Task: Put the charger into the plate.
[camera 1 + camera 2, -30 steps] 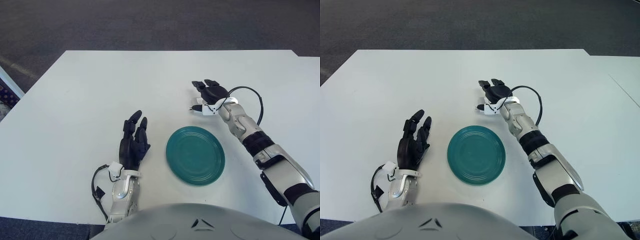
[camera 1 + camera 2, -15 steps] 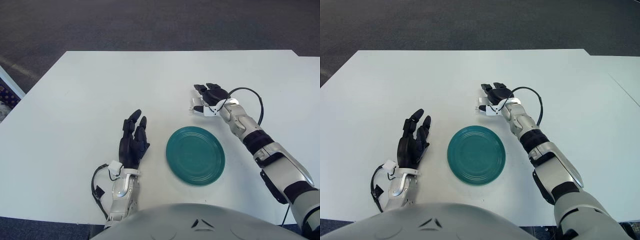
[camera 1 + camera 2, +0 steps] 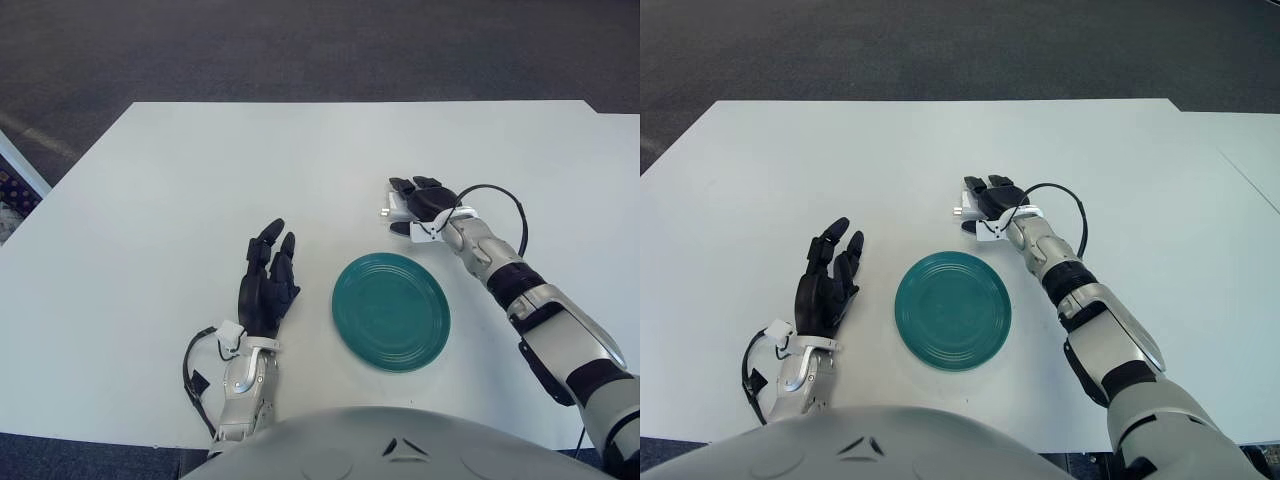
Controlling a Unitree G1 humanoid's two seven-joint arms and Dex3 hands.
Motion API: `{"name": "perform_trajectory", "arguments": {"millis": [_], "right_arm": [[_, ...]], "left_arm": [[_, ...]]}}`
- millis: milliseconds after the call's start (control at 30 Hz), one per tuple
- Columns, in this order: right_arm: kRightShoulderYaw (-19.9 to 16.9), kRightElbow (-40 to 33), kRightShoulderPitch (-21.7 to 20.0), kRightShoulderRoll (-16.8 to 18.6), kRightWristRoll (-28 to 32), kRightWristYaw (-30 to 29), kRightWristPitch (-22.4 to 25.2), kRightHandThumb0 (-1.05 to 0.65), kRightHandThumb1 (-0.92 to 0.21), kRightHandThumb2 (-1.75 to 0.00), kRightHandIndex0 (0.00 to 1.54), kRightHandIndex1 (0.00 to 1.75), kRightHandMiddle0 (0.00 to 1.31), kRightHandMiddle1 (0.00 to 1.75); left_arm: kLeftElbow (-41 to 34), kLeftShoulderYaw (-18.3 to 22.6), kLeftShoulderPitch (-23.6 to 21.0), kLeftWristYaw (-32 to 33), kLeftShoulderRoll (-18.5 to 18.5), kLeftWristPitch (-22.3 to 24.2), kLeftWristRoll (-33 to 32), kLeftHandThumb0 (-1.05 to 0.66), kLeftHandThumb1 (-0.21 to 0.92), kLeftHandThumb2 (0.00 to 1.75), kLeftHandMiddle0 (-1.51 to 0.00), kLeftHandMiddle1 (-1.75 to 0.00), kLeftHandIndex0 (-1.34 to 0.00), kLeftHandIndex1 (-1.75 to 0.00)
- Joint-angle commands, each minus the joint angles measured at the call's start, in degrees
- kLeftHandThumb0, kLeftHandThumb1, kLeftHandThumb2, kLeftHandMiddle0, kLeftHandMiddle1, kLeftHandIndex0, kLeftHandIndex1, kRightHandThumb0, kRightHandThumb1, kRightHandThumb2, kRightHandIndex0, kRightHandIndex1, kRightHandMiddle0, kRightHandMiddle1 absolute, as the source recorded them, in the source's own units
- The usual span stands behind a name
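While the white table (image 3: 150, 200) carries everything, the teal plate (image 3: 391, 310) lies empty, near and toward the robot from the right hand (image 3: 424, 205). That hand covers the small white charger (image 3: 391, 208), fingers curled around it on the table. The left hand (image 3: 266, 285) rests flat with fingers extended, empty.

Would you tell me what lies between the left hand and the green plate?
Nothing: only bare white table between left hand and plate, in both views.

Both head eyes look down, sharing seemingly the whole table (image 3: 180, 200).
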Motion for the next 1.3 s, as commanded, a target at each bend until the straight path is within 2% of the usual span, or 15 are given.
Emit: {"name": "perform_trajectory", "arguments": {"millis": [0,300,567,667,700,767,800,833,867,900,933,1000,1100,1267], "right_arm": [[1.18,4.77,2.61,-0.53,0.09,0.36,-0.33,-0.96,-0.92,-0.69,0.04,0.01,0.00,0.19],[0.99,7.90,2.43,-0.05,1.43,0.81,-1.00,-0.95,-0.92,-0.70,0.04,0.01,0.00,0.18],[0.79,8.37,3.45,0.16,2.99,-0.31,-1.92,-0.92,-0.92,-0.70,0.07,0.02,0.00,0.23],[0.31,8.13,4.19,0.28,3.69,-1.24,-2.11,-0.91,-0.92,-0.69,0.14,0.03,0.00,0.35],[0.17,8.05,4.38,0.32,3.90,-1.51,-2.03,-0.90,-0.92,-0.68,0.24,0.09,0.00,0.59],[-0.03,8.03,4.59,0.37,4.26,-1.97,-1.91,-0.90,-0.92,-0.67,0.33,0.14,0.00,0.81],[-0.29,8.90,4.37,0.49,4.52,-3.25,-2.31,-0.90,-0.92,-0.67,0.32,0.43,0.00,1.04],[-0.50,9.63,4.15,0.57,4.71,-4.20,-2.64,-0.88,-0.92,-0.65,0.36,0.69,0.05,1.18],[-0.53,10.75,3.68,0.56,4.64,-5.57,-3.31,-0.85,-0.92,-0.64,0.43,1.07,0.12,1.39],[-0.50,11.55,3.33,0.55,4.54,-6.47,-3.81,-0.82,-0.92,-0.62,0.51,1.31,0.22,1.52],[-0.10,12.11,3.10,0.35,3.96,-7.99,-4.51,-0.81,-0.92,-0.62,0.53,1.40,0.26,1.56],[0.55,13.38,2.73,0.06,3.13,-10.47,-5.73,-0.72,-0.92,-0.60,0.65,1.60,0.42,1.67],[0.95,15.22,2.19,0.05,2.92,-12.72,-6.98,-0.63,-0.92,-0.59,0.73,1.70,0.54,1.72],[0.65,16.81,1.93,0.05,3.66,-15.44,-9.02,-0.55,-0.92,-0.60,0.77,1.74,0.61,1.74]], "left_arm": [[4.70,0.77,1.25,-0.46,-3.31,-0.20,-0.74,-0.78,0.92,0.69,-0.36,-0.01,0.00,-0.82],[7.25,1.25,0.06,-2.57,-3.02,-2.47,-1.37,-0.80,0.92,0.73,-0.34,0.00,0.00,-0.84],[6.81,1.62,0.31,-2.12,-3.53,-1.74,-1.79,-0.79,0.92,0.73,-0.37,-0.01,0.00,-0.87],[6.86,1.64,0.19,-1.84,-3.55,-1.92,-1.47,-0.78,0.92,0.73,-0.36,-0.01,0.00,-0.87],[6.85,1.64,0.15,-1.97,-3.53,-1.89,-1.60,-0.78,0.92,0.73,-0.37,-0.01,0.00,-0.87],[6.97,1.66,0.01,-2.13,-3.53,-1.89,-1.76,-0.79,0.92,0.73,-0.37,-0.01,0.00,-0.87],[7.25,1.75,-0.23,-2.32,-3.54,-2.06,-1.87,-0.79,0.92,0.73,-0.37,-0.02,0.00,-0.87],[7.52,1.82,-0.48,-2.41,-3.58,-2.18,-1.93,-0.79,0.92,0.73,-0.37,-0.02,0.00,-0.88],[7.81,1.91,-0.75,-2.57,-3.57,-2.29,-2.04,-0.79,0.92,0.73,-0.38,-0.02,0.00,-0.89],[7.98,1.97,-0.91,-2.67,-3.56,-2.36,-2.10,-0.80,0.92,0.73,-0.38,-0.02,0.00,-0.91],[8.18,2.06,-1.11,-2.83,-3.55,-2.34,-2.30,-0.80,0.92,0.74,-0.38,-0.02,0.00,-0.91],[8.44,2.19,-1.33,-3.16,-3.53,-2.33,-2.73,-0.80,0.92,0.75,-0.40,-0.03,0.00,-0.95],[8.83,2.36,-1.44,-3.45,-3.49,-2.57,-3.03,-0.80,0.92,0.76,-0.40,-0.03,0.00,-0.97],[8.29,2.22,-0.91,-2.73,-3.25,-2.63,-1.91,-0.80,0.92,0.76,-0.39,-0.03,0.00,-0.95]]}}
